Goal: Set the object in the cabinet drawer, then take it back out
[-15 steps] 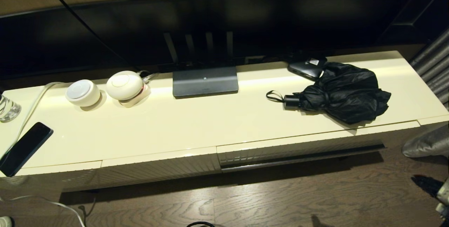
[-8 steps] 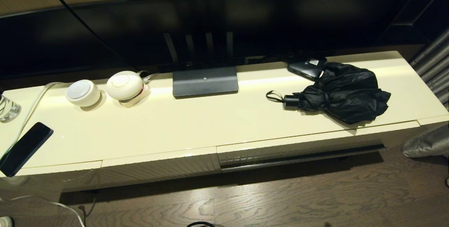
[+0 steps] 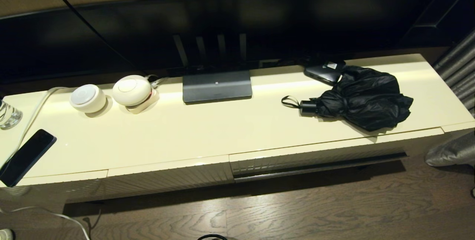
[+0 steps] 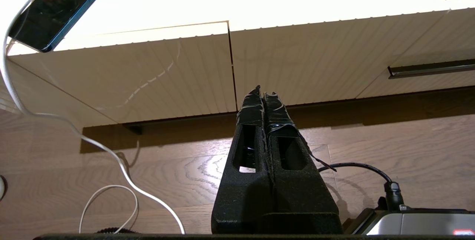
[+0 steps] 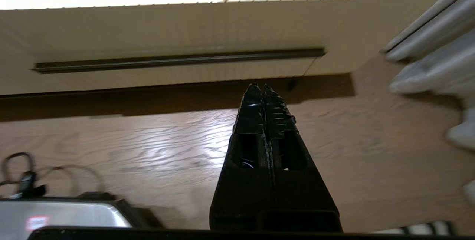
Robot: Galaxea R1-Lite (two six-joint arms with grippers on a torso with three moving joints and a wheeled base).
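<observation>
On top of the cream cabinet (image 3: 207, 136) the umbrella (image 3: 362, 99) lies above the closed drawer (image 3: 315, 156), so I judge both steps are done and I am now drawing back my low right gripper (image 5: 262, 88), its jaws together like the left gripper (image 4: 263, 91).

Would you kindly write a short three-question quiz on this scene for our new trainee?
1. True or false: the black compact umbrella lies on the cabinet top, outside the cabinet drawer.
2. Which item touches the umbrella's canopy at the back? A) the phone B) the small black box C) the glass
3. Fill in: the left gripper and the right gripper, both held low before the cabinet front, each have fingers that are ____.

Key: 1 true; 2 B; 3 shut.
</observation>
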